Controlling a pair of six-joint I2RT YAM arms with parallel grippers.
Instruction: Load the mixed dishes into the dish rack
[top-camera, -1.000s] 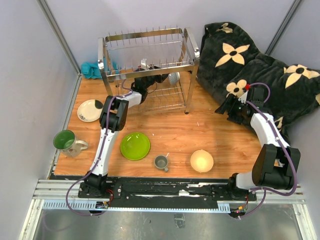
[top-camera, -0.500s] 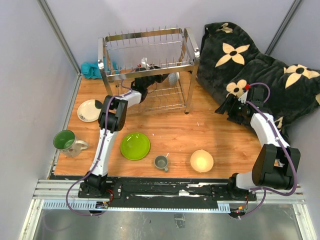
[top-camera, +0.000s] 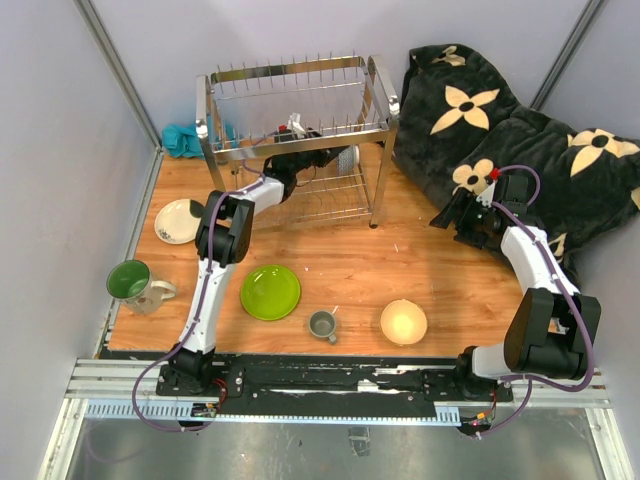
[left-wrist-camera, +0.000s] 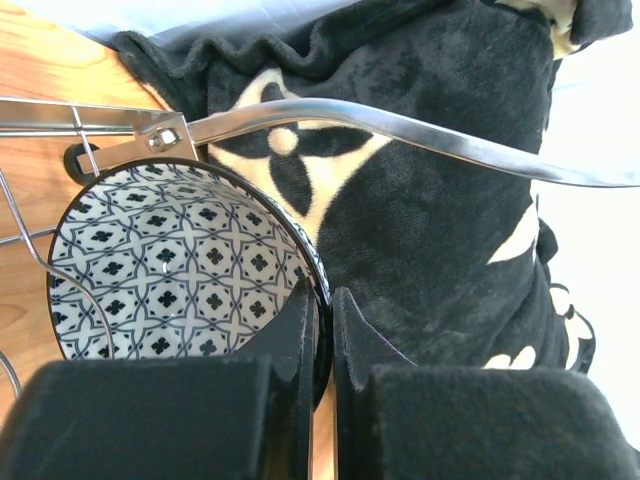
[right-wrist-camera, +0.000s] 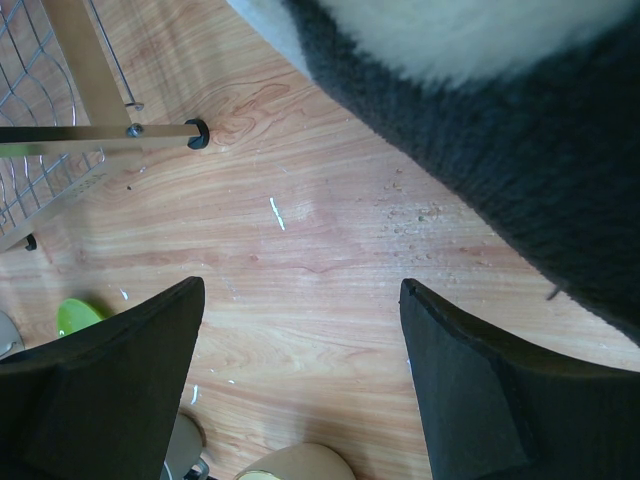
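While my left gripper (left-wrist-camera: 325, 300) reaches in under the top tier of the dish rack (top-camera: 290, 112), its fingers (left-wrist-camera: 298, 345) are pinched on the rim of the blue-patterned small bowl (left-wrist-camera: 170, 265), one inside the wall and one outside. The bowl is at the right end of the lower tier, tipped so its patterned inside faces my wrist camera (whether it rests on the wires I cannot tell). A chrome bar of the rack runs just above it, with the black flowered blanket (left-wrist-camera: 430, 220) beyond.

My right gripper (right-wrist-camera: 300, 300) hovers over the wooden table (right-wrist-camera: 330, 260) beside the blanket's edge, fingers wide apart and holding nothing.

Near my bases the lime-green plate (top-camera: 270, 292), small grey mug (top-camera: 321, 324) and cream-yellow bowl (top-camera: 403, 322) lie in a row. The white mug with green inside (top-camera: 133, 283) stands at the left edge, and the cream plate with black patch (top-camera: 179, 221) lies behind it. A teal cloth (top-camera: 183, 140) lies by the rack's far left leg.
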